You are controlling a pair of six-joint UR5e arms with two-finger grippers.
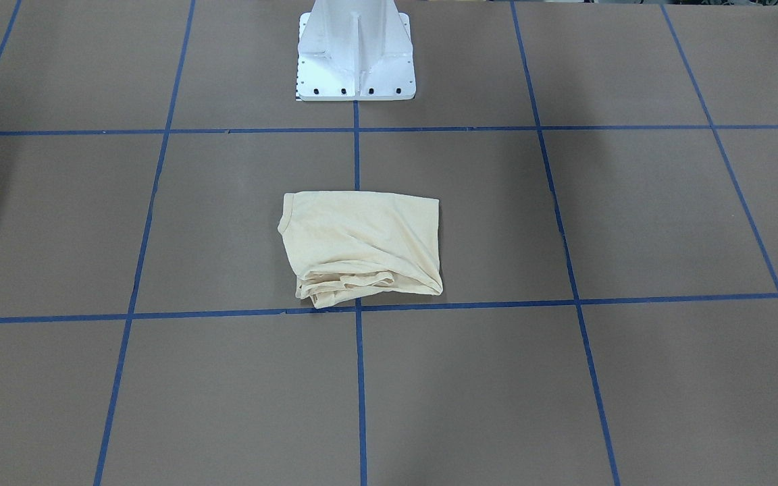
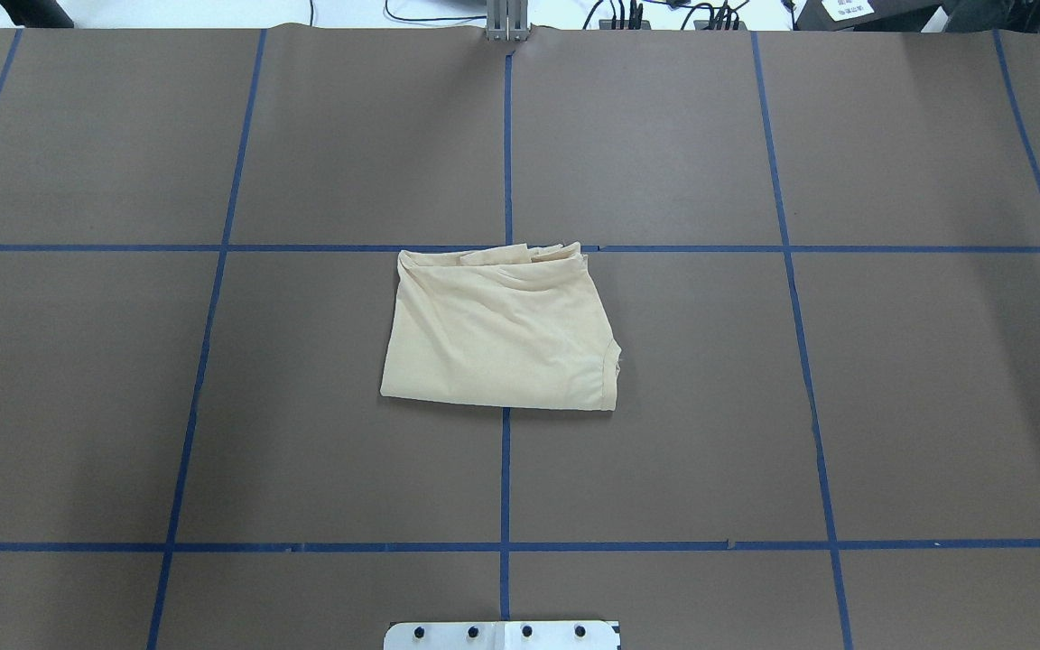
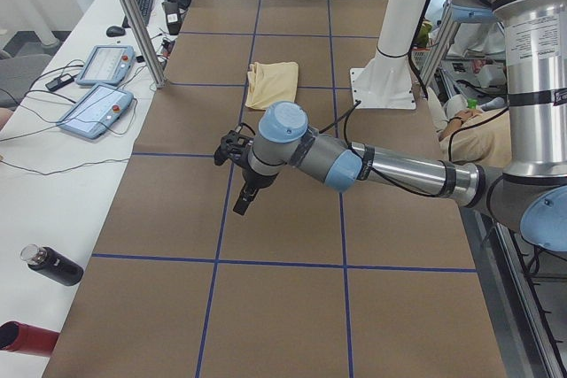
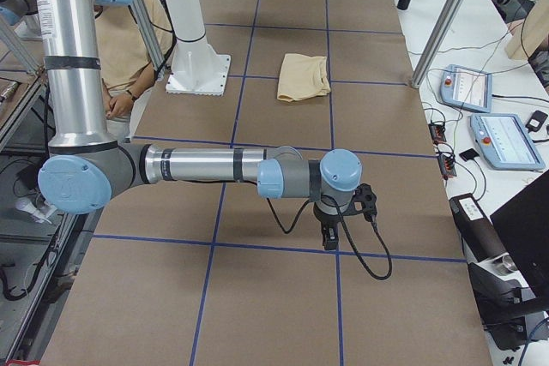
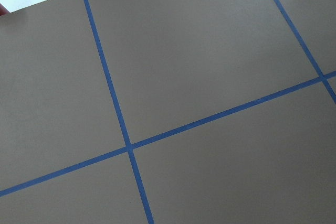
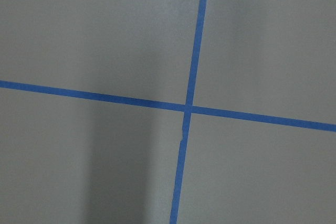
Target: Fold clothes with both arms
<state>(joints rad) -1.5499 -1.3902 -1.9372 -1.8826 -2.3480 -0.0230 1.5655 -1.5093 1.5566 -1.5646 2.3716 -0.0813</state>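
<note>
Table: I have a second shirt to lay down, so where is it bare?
The shirt takes only the centre of the table. The squares on both its sides are bare, and so is the strip between it and the base. The far ends are crowded: the left arm and right arm hang over them.

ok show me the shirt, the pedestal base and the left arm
shirt [image 2: 497, 334], overhead view, middle of the folded top layer
pedestal base [image 1: 355, 67], front-facing view, central rib
left arm [image 3: 403, 168], exterior left view, silver forearm tube
</note>
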